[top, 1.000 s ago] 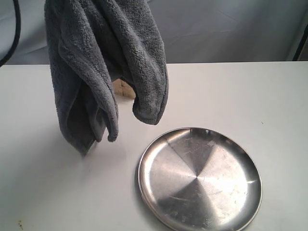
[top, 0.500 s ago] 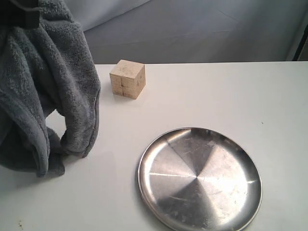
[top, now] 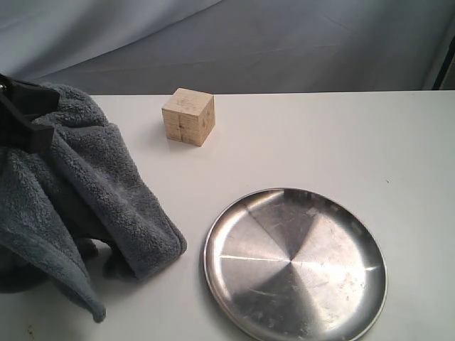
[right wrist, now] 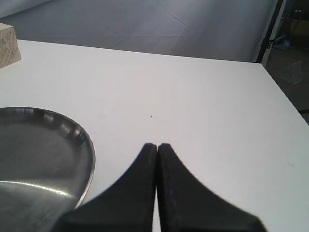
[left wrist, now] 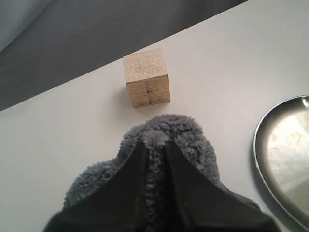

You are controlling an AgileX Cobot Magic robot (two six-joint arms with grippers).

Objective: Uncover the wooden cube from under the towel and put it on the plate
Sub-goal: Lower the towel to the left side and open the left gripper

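The wooden cube [top: 188, 116] stands bare on the white table near its far edge, also seen in the left wrist view as the cube [left wrist: 146, 78] and at the edge of the right wrist view as the cube [right wrist: 8, 44]. The dark grey towel [top: 78, 199] lies heaped at the left, its top pinched in my left gripper [left wrist: 153, 145], which is shut on the towel [left wrist: 164, 130]. The silver plate [top: 295, 263] rests at the front right. My right gripper [right wrist: 157, 146] is shut and holds nothing, beside the plate's rim [right wrist: 89, 159].
A grey cloth backdrop [top: 284, 42] hangs behind the table's far edge. The table's right edge [right wrist: 285, 101] runs near the right gripper, with dark stands beyond it.
The left gripper has carried the towel leftward and down off the cube; the towel now slumps on the table at the left. The cube and plate have not moved.
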